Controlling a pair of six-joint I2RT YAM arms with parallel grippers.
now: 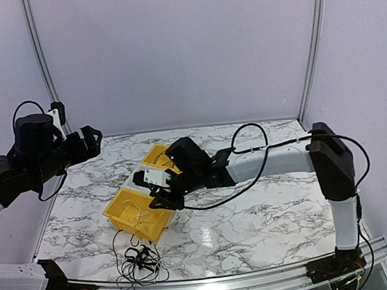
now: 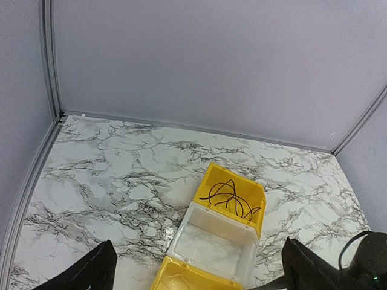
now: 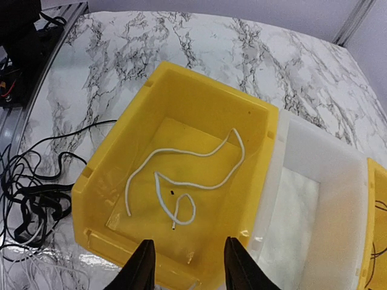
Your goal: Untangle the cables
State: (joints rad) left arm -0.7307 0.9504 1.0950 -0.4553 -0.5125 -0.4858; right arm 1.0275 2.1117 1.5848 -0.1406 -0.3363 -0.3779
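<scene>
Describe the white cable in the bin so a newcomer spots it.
On the marble table, a white bin sits between two yellow ones. Take the nearer yellow bin, beside the tangle. The white cable squiggles alone on its floor; the far yellow bin holds black cable.

We see bright, even overhead light; glare spots the table (image 1: 207, 236); the close right gripper (image 3: 188, 241) looks slightly soft.
</scene>
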